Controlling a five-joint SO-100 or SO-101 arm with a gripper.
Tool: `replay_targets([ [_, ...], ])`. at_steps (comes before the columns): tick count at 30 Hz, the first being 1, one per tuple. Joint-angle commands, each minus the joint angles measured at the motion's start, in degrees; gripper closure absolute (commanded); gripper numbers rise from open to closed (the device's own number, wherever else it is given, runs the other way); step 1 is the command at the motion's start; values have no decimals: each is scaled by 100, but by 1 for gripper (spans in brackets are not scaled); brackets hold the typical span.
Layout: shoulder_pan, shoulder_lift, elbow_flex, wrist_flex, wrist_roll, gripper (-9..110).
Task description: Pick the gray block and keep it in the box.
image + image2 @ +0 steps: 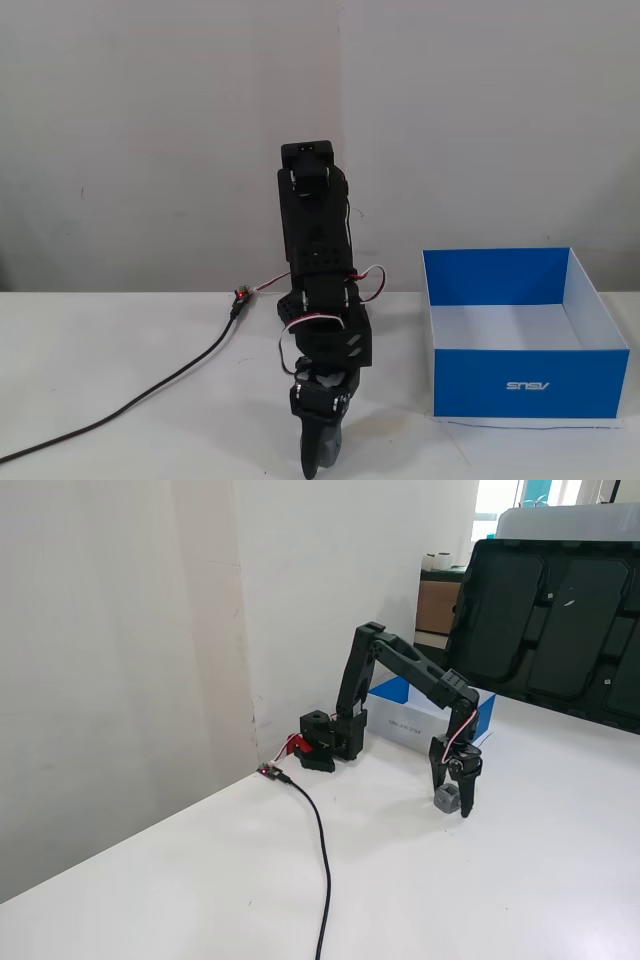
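The gray block [447, 799] rests on the white table, a small cube with a dark recess facing the camera. My gripper [452, 803] points down over it, open, one finger on each side of the block and the tips near the tabletop. In the fixed view from the front the gripper [315, 468] sits at the bottom edge, and the block is partly hidden behind it. The box [520, 385] is bright blue and open-topped with a pale inside, standing right of the arm. From the side the box [395, 691] shows behind the arm, against the wall.
A black cable [321, 852] [150, 390] runs from the arm's base [325, 742] across the table toward the camera; it lies left of the arm. Large black panels [545, 630] lean at the back right. A wall closes the table's far side.
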Motion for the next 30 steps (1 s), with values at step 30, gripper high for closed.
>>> replay_targets([
  [30, -615, 3076, -1450, 2039, -809, 92],
])
